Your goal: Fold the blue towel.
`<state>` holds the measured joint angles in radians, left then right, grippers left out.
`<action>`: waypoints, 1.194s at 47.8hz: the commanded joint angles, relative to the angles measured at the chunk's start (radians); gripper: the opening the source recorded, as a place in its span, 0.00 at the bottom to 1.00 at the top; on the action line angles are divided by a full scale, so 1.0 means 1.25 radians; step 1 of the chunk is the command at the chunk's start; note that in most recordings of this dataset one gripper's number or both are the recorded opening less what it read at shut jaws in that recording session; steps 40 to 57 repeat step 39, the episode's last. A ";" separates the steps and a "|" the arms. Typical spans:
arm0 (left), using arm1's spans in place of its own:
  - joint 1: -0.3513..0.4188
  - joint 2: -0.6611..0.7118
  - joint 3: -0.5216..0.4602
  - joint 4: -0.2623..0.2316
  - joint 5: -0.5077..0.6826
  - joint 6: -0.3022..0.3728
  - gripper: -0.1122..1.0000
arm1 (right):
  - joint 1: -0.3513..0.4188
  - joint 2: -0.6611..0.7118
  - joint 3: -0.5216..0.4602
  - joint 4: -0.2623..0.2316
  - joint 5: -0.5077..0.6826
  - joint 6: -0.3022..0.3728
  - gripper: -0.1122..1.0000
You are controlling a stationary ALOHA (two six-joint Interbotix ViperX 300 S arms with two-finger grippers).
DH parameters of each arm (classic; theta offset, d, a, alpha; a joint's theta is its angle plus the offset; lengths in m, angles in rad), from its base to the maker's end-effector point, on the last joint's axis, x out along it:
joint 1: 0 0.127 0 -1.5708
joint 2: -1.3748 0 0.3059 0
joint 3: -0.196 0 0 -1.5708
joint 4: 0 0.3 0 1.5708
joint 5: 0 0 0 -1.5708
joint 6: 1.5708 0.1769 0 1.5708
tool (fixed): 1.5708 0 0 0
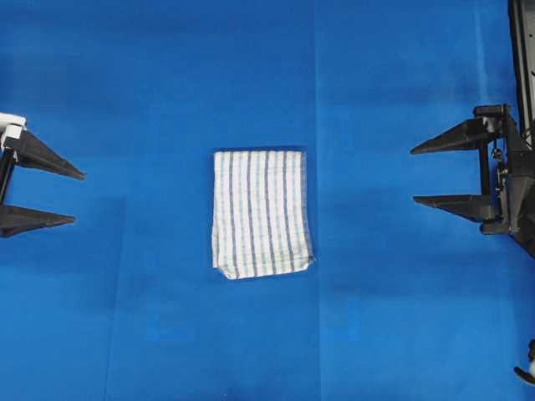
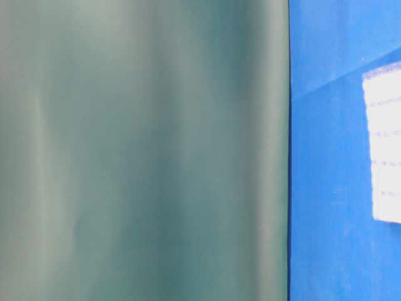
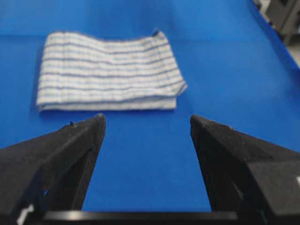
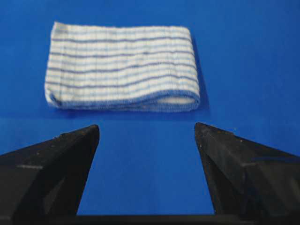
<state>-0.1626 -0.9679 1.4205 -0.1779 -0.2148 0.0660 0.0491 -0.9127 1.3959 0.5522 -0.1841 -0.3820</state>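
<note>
One towel: the blue towel (image 1: 262,213) lies folded into a compact rectangle near the middle of the blue table covering (image 1: 150,100), stripes running top to bottom in the overhead view
Towel look: white weave, thin dark-blue and light-blue lines, faint check
Towel layers: stacked folded edges show on the side facing the left wrist camera (image 3: 110,75); a rounded fold with a hemmed edge faces the right wrist camera (image 4: 123,68)
Towel edges: top edge straight, bottom edge slightly uneven, lower right corner pokes out a bit
Towel contact: nothing touching it, flat on the covering
Left gripper (image 1: 77,197): at left edge of overhead view, fingers spread wide, nothing between them, well apart from towel, tips pointing toward it
Right gripper (image 1: 413,175): at right edge, fingers spread wide, nothing held, well apart from towel, tips pointing toward it
Table-level view: mostly blocked by a blurred grey-green surface (image 2: 144,150); towel seen only as a white patch at right edge (image 2: 383,144)
</note>
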 commanded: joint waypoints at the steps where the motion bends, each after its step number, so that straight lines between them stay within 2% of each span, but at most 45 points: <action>1: 0.012 0.000 0.007 0.002 -0.026 0.001 0.71 | -0.001 0.013 -0.001 0.001 -0.017 0.001 0.88; 18: 0.017 -0.031 0.059 0.002 -0.072 0.001 0.71 | -0.001 0.032 0.025 0.013 -0.058 0.002 0.86; 57: 0.017 -0.048 0.065 0.002 -0.069 0.001 0.71 | -0.001 0.032 0.026 0.013 -0.056 0.002 0.86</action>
